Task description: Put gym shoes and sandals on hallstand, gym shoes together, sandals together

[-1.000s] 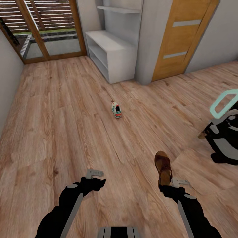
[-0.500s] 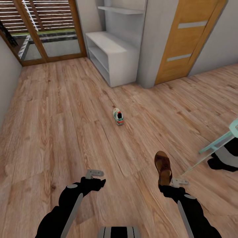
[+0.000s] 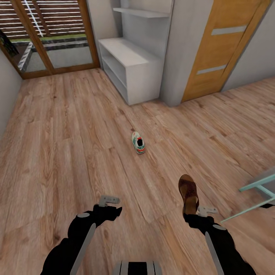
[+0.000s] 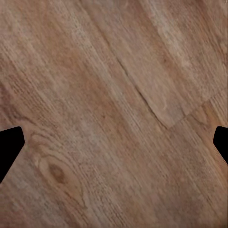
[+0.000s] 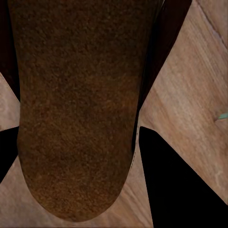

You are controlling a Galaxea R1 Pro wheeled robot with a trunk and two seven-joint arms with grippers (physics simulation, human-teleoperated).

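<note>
Right gripper [image 3: 195, 212] clamped on sandal [image 3: 188, 193] pointing forward, left gripper [image 3: 109, 203] apart

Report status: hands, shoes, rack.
Right hand shut on sandal. Left hand open. One gym shoe on floor ahead, before hallstand. No shoes seen on it.

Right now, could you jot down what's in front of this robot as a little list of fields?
Place: corridor floor of wood-grain planks
Right tool: shut on a brown sandal, held off the floor, toe pointing away from the robot
Left tool: open, holding nothing, floor below it
Gym shoe: one, lying on the floor ahead
Hallstand: grey unit against the far wall; its visible top is bare
Door: wooden, to the right of the hallstand
</note>
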